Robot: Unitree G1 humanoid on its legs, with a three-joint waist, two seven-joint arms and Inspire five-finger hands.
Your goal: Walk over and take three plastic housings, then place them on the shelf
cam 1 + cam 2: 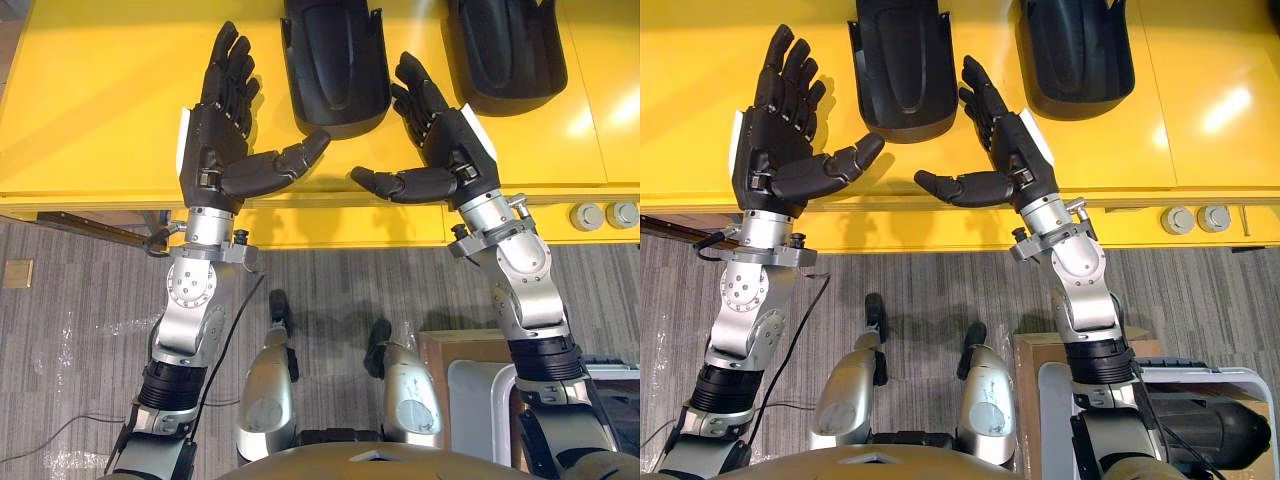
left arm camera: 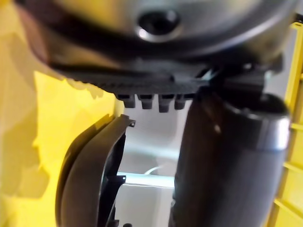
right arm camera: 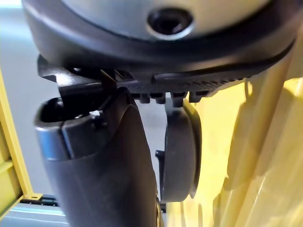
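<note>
**Grey bin by the right arm, empty hands either side of a housing**

Grey bin [image 1: 1160, 385], low beside the right arm, holds a dark rounded part [image 1: 1205, 432]; I cannot tell whether it is a housing. Above the yellow tabletop [image 1: 90, 100] the left hand [image 1: 215, 140] and the right hand [image 1: 450, 150] are both spread wide. Their fingers are straight, the thumbs point at each other, and nothing is held.

One black plastic housing [image 1: 335, 70] lies between the two hands, just past the thumb tips, and reaches well beyond the fingertips. A second housing [image 1: 505, 45] lies near the outer side of the right hand.

The main risk I see is a squeeze on the near end alone. The shell looks smooth and curved, so it could slide out of the palms or tip as it lifts. It would then drop over the tabletop's front edge, which lies just under the wrists. If one hand closes earlier than the other, it would push the housing sideways. A right hand that swings wide could knock the second housing.
</note>
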